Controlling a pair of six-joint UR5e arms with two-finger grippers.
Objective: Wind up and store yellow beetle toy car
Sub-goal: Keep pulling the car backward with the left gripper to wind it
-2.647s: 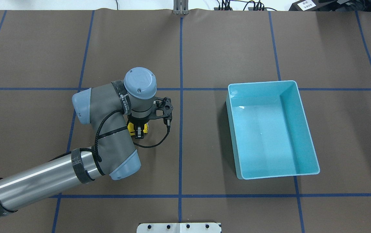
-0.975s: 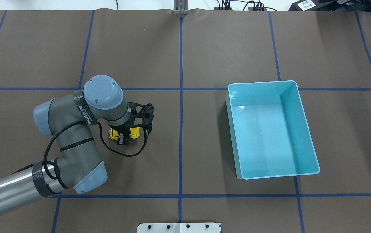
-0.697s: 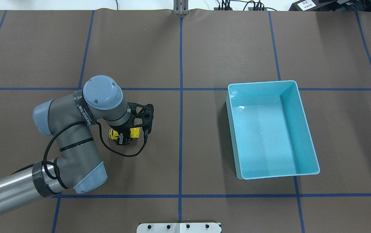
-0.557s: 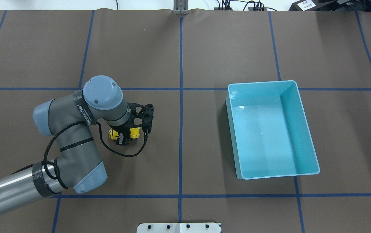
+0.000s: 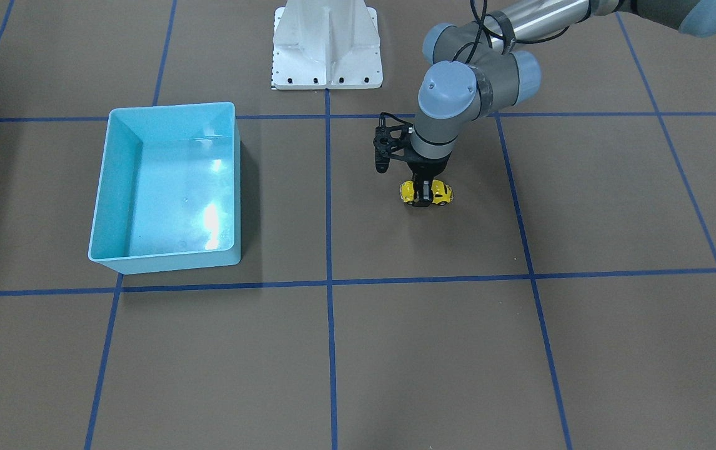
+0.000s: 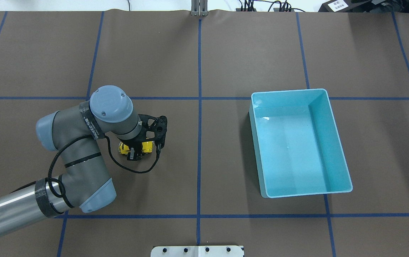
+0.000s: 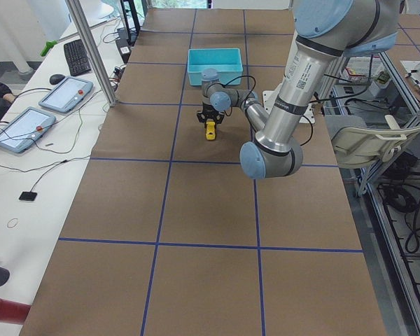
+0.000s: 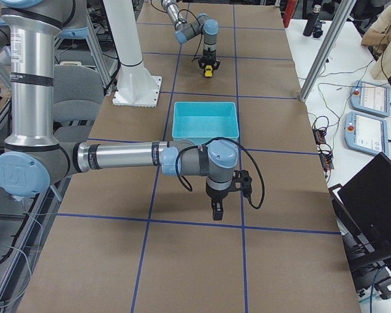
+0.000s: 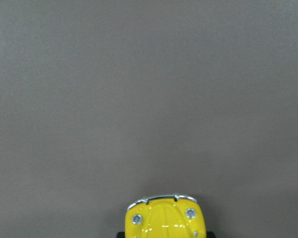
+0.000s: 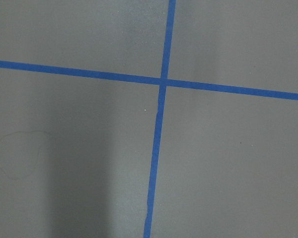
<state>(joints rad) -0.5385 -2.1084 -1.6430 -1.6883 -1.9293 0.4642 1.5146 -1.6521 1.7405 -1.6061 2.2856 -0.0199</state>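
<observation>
Toward the counter's left edge, midway between its front and back edges: the yellow beetle toy car (image 5: 440, 193) appears to sit wheels-down on the counter (image 6: 226, 53), well apart from the light blue bin (image 6: 287, 91) on the right half.
Left fingers (image 5: 422, 197): pinching the car across its sides, with the wrist pointing straight down.
Right fingers (image 8: 214, 212): hanging over bare counter near the right edge; they show only from the side, so it cannot be told whether they are spread or pressed together.
Slip risk: the car's shell is glossy, hard and domed, so the narrow fingers bear on curved sides. A light squeeze could let it squirt out or twist during a pull-back.
Wind-up risk: too little downward pressure would likely let the small black wheels skid on the mat instead of turning the spring. Let go early, the car would probably run off across the counter.
Storing risk: the bin has tall, thin, smooth plastic walls. A low carry could clip its rim, and a wound car dropped inside may roll about.
Counter surface: a flat, matte brown sheet crossed by blue tape lines.
</observation>
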